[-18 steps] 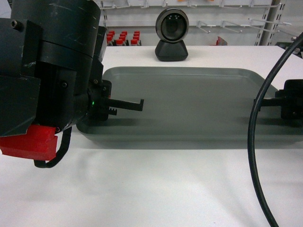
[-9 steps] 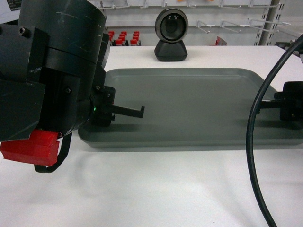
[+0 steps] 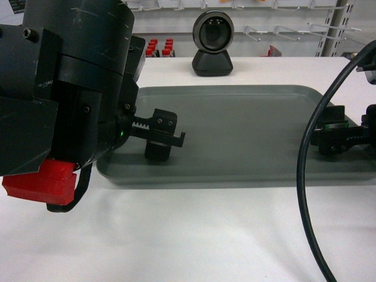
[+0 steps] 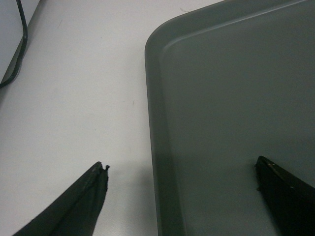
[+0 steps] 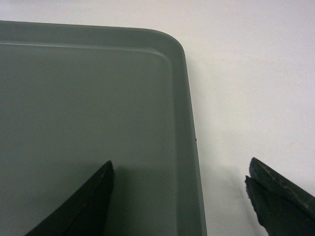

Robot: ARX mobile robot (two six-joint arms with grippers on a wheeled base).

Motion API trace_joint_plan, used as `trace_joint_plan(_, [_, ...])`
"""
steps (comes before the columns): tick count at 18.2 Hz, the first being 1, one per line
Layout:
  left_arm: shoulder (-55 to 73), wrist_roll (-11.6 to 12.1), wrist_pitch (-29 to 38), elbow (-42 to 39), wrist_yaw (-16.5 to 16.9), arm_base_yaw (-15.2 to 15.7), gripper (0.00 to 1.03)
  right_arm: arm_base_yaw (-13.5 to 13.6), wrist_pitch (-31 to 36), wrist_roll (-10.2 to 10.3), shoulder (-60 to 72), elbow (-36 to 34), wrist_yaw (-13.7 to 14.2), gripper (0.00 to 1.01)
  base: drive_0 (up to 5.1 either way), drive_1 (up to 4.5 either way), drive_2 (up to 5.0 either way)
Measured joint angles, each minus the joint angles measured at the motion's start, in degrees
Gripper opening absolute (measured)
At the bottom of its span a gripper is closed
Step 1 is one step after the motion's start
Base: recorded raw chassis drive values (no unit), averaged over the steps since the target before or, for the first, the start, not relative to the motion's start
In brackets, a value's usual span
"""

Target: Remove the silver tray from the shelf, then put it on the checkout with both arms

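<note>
Our left gripper (image 4: 179,194) stands released, its two dark tapered fingers (image 4: 83,201) spread wide so that one lies outside the rim over bare tabletop and the other inside over the tray floor, with the edge running between them and touching neither. Our right gripper (image 5: 179,196) mirrors this at the opposite end, jaws parted, one finger over the tray floor and one out over the white surface, the rim between them untouched. What both claws straddle is the large flat dull grey-silver tray with rounded corners and a low raised rim (image 3: 235,126), which lies flat on the plain white tabletop of the checkout (image 3: 194,235), off the white metal store shelf (image 3: 276,29) seen well behind. Beyond the tray's far edge, just past it from our claws, sits the black round webcam (image 3: 212,42), apart from the rim. We judge the placing done and the step in hand to be the let-go, so we draw each claw straight up and outward, away from the rim, both sides together, so neither finger catches the lip and drags the tray towards the webcam or skews it on the table.
</note>
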Motion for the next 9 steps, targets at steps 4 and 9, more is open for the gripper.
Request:
trace_joint_plan(4, [-2.1, -3.0, 1.6, 0.0, 3.0, 0.1, 0.98, 0.0, -0.9, 0.8, -0.9, 0.0, 0.0, 0.98, 0.0, 0.00, 0.0])
trace_joint_plan(9, [-11.3, -4.9, 7.8, 0.0, 1.9, 0.3, 0.98, -0.1, -3.1, 4.7, -9.0, 0.6, -0.1, 0.98, 0.0, 0.00, 0.0])
